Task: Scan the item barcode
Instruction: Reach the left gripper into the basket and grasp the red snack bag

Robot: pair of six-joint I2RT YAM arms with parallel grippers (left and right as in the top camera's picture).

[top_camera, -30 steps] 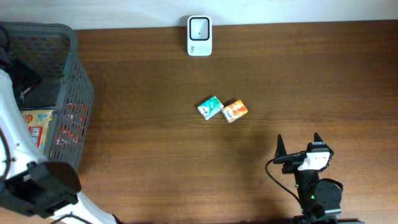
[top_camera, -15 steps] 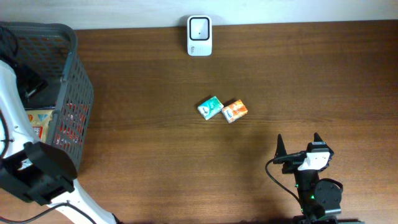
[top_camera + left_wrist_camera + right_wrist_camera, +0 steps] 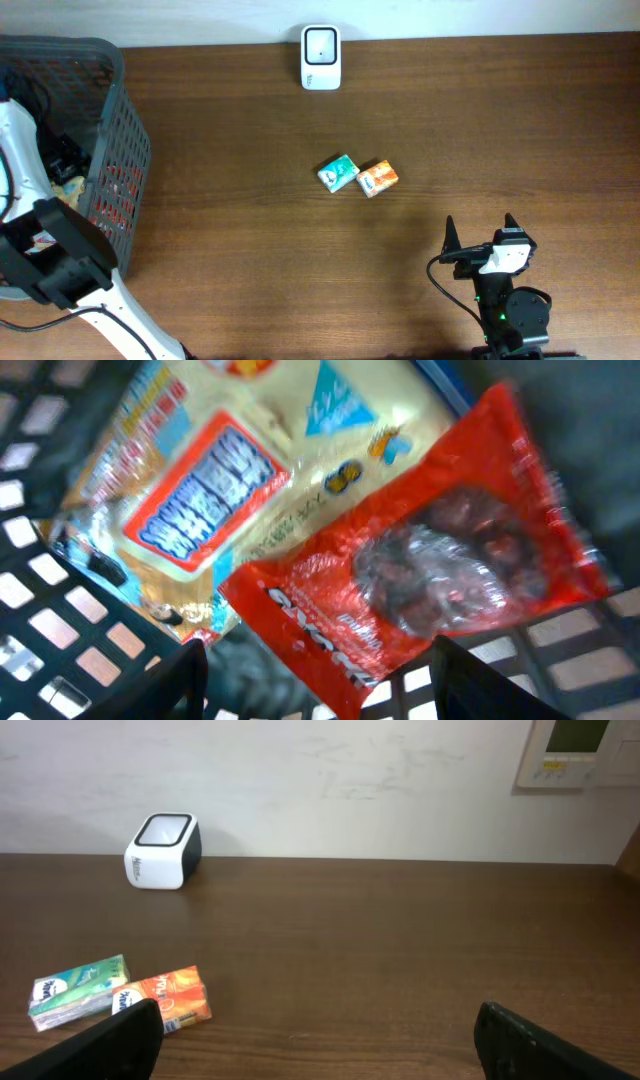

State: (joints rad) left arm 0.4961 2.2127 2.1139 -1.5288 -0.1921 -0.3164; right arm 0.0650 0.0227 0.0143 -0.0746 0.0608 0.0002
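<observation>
Our left pincer (image 3: 318, 652), jaws spread and empty, had dropped deeper into the grey plastic basket (image 3: 125, 150) at left, above a red foil packet (image 3: 420, 590), so we judged grasping next.

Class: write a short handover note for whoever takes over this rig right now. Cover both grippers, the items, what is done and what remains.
Left gripper: open, empty, inside the basket, over a red packet and a yellow packet.
Right gripper: open, empty, low at the near side of the table.
Scanner: at the far edge, nothing at it. Teal box and orange box lie side by side mid-table.
Done: nothing grasped yet; whether the boxes were scanned cannot be told.
Left: grasp a packet and show its barcode to the scanner.
</observation>
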